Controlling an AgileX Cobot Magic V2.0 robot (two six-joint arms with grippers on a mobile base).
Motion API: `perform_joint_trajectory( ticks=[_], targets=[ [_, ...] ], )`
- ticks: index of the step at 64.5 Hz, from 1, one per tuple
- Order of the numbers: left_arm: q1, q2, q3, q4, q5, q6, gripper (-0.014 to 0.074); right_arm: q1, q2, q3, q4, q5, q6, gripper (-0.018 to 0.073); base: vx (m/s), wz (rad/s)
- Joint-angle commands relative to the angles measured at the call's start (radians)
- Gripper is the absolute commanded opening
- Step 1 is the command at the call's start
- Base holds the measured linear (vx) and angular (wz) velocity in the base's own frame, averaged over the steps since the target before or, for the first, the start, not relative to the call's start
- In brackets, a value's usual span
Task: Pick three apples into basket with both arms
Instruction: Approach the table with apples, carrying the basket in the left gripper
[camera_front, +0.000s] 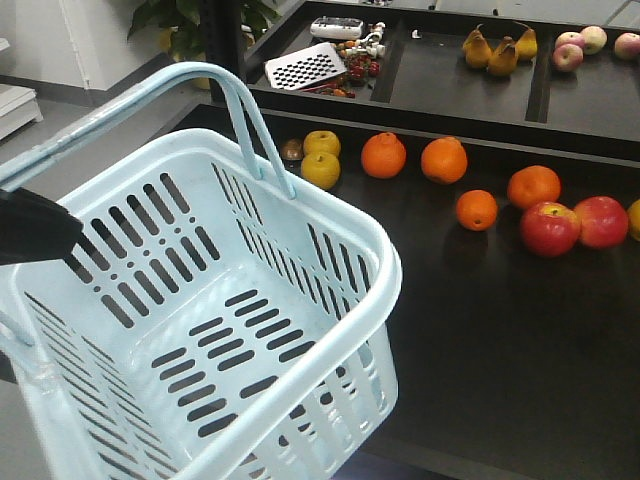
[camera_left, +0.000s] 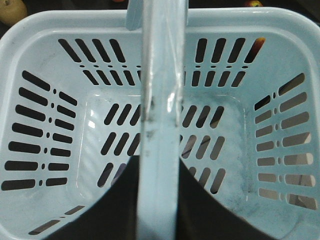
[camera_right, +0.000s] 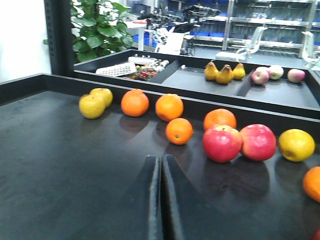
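Basket hangs from left end effector, apples on table.

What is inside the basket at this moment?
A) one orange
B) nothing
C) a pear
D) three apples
B: the basket shows only a bare slotted bottom in the front and left wrist views, while the red apples lie on the black table.

Lab room, shop mock-up: basket, fruit-strewn black table; storage shelving, office chairs behind.
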Motion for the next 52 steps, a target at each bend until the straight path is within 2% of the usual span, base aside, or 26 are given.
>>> perform_joint_trajectory(
  ticks=[1, 52],
  targets=[
    [-0.002, -0.014, -0.029, -0.043, -0.05, -0.005, -0.0006, 0.0, -0.013, 0.013, 0.0, -0.078, -0.006, -0.0004, 0.1, -0.18],
    [-0.002, -0.014, -0.029, -0.043, -0.05, -0.005, -0.0006, 0.0, -0.013, 0.013, 0.0, -0.078, -0.006, -0.0004, 0.1, -0.22]
  ],
)
